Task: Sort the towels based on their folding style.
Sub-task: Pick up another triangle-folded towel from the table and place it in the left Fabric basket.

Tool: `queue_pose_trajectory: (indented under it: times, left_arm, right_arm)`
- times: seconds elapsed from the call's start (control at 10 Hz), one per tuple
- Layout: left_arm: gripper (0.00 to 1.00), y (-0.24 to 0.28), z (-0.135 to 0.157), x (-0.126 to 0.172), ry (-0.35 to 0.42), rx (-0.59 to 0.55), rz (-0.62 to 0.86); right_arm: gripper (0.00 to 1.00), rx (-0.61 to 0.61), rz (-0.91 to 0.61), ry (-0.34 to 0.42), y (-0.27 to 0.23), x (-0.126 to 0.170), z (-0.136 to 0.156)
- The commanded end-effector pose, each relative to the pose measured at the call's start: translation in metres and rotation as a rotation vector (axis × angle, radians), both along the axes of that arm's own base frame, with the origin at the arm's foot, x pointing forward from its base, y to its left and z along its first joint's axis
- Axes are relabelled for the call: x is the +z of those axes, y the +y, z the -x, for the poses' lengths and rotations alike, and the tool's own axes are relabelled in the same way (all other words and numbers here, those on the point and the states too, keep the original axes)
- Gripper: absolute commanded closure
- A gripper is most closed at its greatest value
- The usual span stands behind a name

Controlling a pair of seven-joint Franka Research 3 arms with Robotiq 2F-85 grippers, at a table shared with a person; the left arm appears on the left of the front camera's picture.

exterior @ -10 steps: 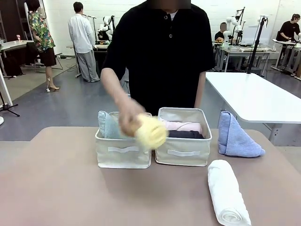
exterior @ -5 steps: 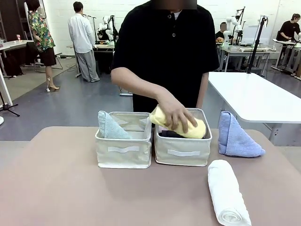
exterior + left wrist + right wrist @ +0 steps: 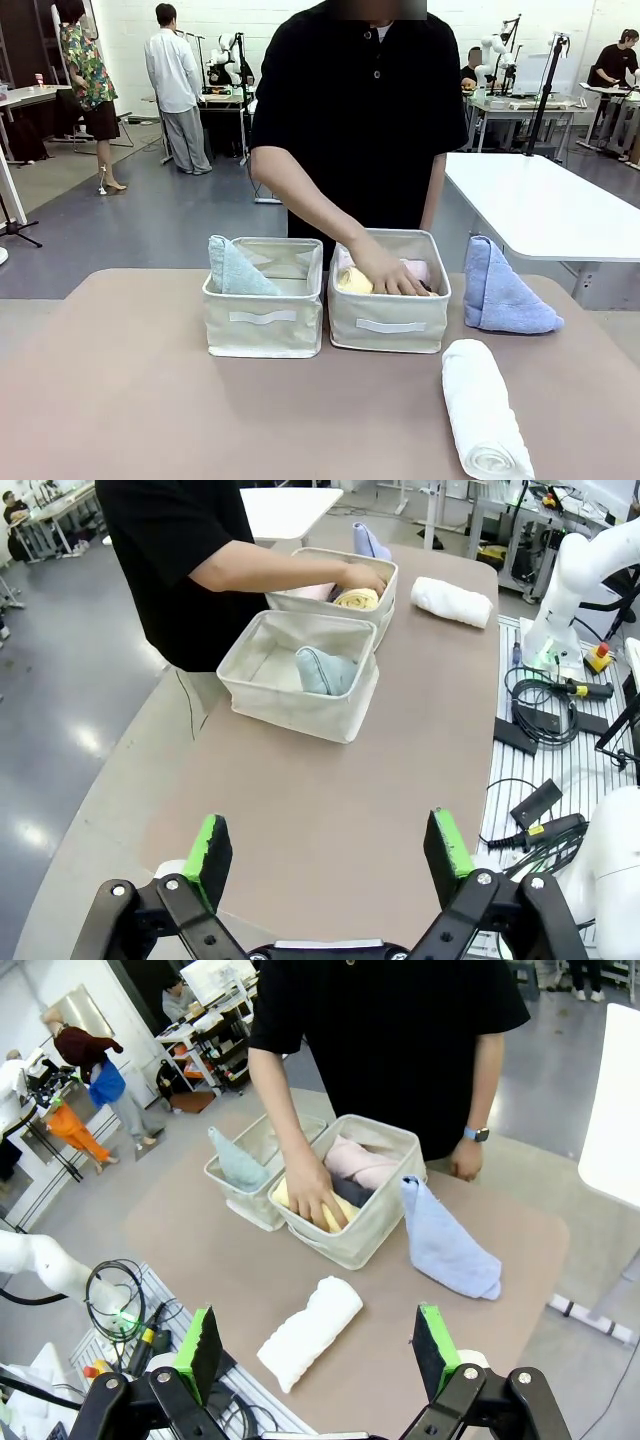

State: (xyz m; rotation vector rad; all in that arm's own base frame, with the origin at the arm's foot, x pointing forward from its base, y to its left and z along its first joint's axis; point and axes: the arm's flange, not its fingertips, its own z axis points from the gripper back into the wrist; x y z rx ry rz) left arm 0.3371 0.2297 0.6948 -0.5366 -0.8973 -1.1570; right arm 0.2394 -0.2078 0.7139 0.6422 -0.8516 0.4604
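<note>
Front view: the person's hand [image 3: 385, 275] rests on the yellow towel [image 3: 353, 281] inside the right bin [image 3: 390, 325], beside the pink towel [image 3: 415, 268]. The mint towel [image 3: 235, 270] stands in the left bin [image 3: 262, 325]. The periwinkle towel [image 3: 500, 295] sits by the worktop's right edge, and the white towel [image 3: 482, 405] lies toward its near right corner.

Left wrist view: the left gripper [image 3: 328, 842] has its jaws wide.

Right wrist view: the right gripper [image 3: 316, 1348] has its jaws wide.
</note>
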Motion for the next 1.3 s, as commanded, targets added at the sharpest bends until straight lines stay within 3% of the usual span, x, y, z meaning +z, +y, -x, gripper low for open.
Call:
queue_pose_trajectory:
  times: [0.0,0.2,0.4,0.6,0.7,0.8,1.2]
  left_arm:
    - [0.0,-0.001,-0.001,0.002,-0.007,0.003,0.002]
    - [0.0,-0.001,-0.001,0.002,-0.007,0.003,0.002]
    - [0.0,-0.001,-0.001,0.002,-0.007,0.003,0.002]
    - [0.0,-0.001,-0.001,0.002,-0.007,0.003,0.002]
    - [0.0,-0.001,-0.001,0.002,-0.007,0.003,0.002]
    - [0.0,-0.001,-0.001,0.002,-0.007,0.003,0.002]
    - [0.0,-0.001,-0.001,0.002,-0.007,0.003,0.002]
  right_arm:
    - [0.0,0.004,0.189,0.008,0.044,0.002,-0.01]
    - [0.0,0.057,0.399,-0.026,0.119,-0.008,-0.053]
    - [0.0,0.196,0.624,-0.081,0.173,-0.051,-0.098]
    - [0.0,0.318,0.743,-0.094,0.194,-0.099,-0.123]
    - [0.0,0.359,0.77,-0.105,0.198,-0.112,-0.121]
    - [0.0,0.289,0.703,-0.06,0.214,-0.078,-0.113]
    - [0.0,0.289,0.703,-0.06,0.214,-0.078,-0.113]
